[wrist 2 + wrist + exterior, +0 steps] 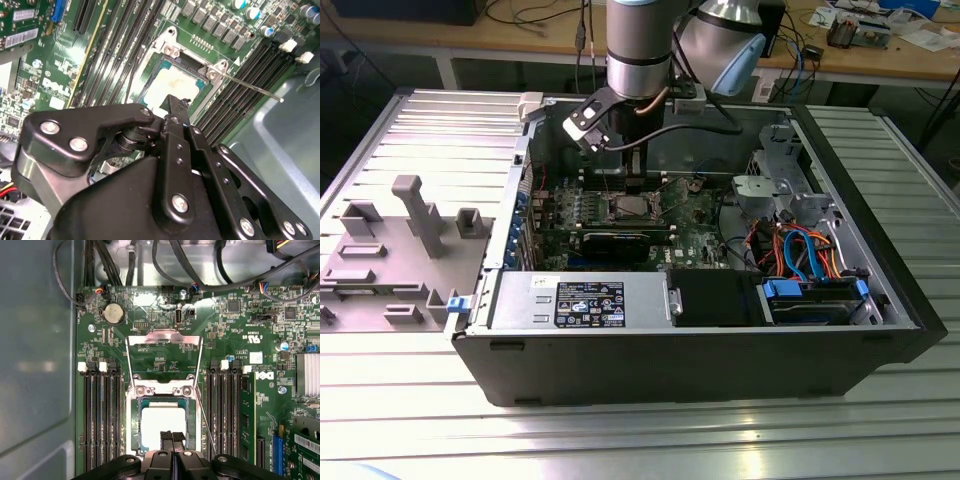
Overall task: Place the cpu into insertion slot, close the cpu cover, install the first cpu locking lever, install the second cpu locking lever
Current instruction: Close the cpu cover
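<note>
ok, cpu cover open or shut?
Open. In the first wrist view the cpu cover lies flipped back, board showing through its window; the cpu sits uncovered in the insertion slot.

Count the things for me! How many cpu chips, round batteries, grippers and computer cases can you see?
cpu: 1
round battery: 1
gripper: 1
computer case: 1
Total: 4
</note>
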{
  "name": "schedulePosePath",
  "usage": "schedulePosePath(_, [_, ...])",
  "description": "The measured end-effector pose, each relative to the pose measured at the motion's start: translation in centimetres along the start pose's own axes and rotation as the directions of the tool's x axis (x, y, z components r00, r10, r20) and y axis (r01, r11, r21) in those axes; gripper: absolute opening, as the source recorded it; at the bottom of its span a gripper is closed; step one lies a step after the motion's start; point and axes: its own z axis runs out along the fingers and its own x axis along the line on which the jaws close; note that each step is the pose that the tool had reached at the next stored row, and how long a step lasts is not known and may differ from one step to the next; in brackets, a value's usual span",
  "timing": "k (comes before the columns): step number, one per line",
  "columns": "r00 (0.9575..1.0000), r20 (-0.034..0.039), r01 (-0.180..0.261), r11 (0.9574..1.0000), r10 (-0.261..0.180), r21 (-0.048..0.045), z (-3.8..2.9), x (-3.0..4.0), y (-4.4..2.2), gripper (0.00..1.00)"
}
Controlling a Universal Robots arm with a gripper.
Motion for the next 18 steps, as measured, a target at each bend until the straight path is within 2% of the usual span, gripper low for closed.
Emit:
schedulePosePath(4, [1.0, 0.0001, 0.0, 1.0, 0.0, 0.001, 0.0, 0.0, 0.0, 0.11])
schedulePosePath(10, [1.0, 0.0004, 0.0, 1.0, 0.0, 0.001, -0.89, 0.01, 0.02, 0.11])
schedulePosePath(14, [1.0, 0.0007, 0.0, 1.0, 0.0, 0.0009, -0.92, 0.01, 0.02, 0.11])
schedulePosePath(18, [1.0, 0.0008, 0.0, 1.0, 0.0, 0.0011, -0.92, 0.43, 0.02, 0.11])
